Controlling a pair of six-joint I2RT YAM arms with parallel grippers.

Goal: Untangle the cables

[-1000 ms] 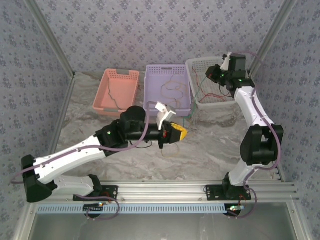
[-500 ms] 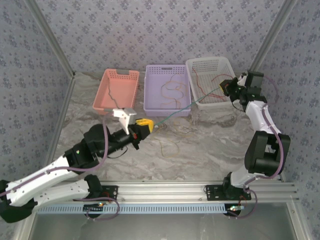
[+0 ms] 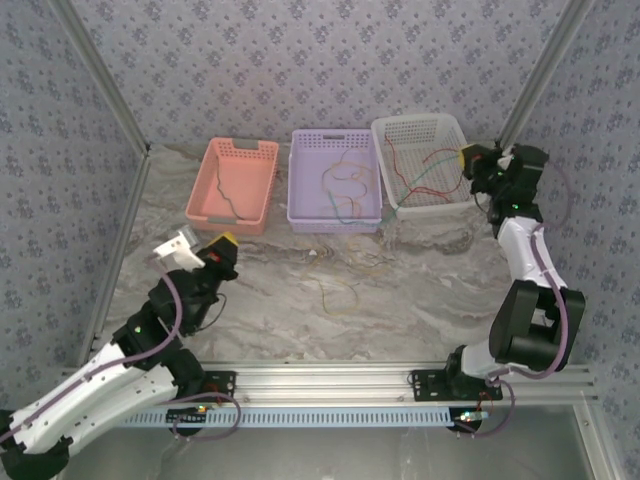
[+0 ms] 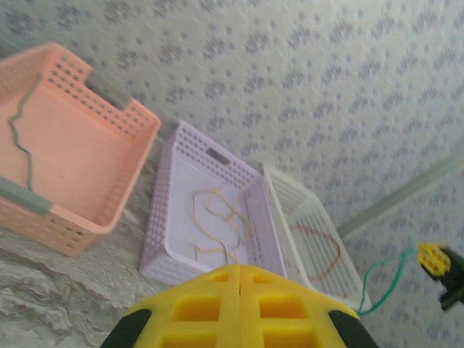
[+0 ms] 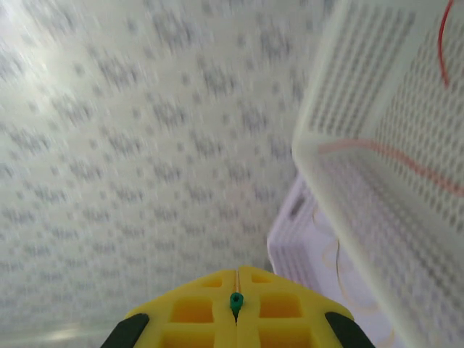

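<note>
Status: right pincer (image 3: 468, 158), upper right of the overhead frame, is clamped shut on the end of the green cable (image 5: 235, 299), which is strung over the white basket (image 3: 415, 120) towards the lilac basket (image 3: 335, 133). Left pincer (image 3: 222, 246), lower left, is closed on nothing. Red cables (image 3: 405, 160) are seen in the white basket, orange cables (image 3: 350, 175) in the lilac, a dark cable (image 3: 228, 195) in the pink basket (image 3: 240, 145), and a yellow cable (image 3: 340, 290) on the bench (image 3: 420, 290).

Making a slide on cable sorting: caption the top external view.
Right gripper pinches a green cable beside the white basket; left gripper, shut and empty, hangs in front of the pink basket.
</note>
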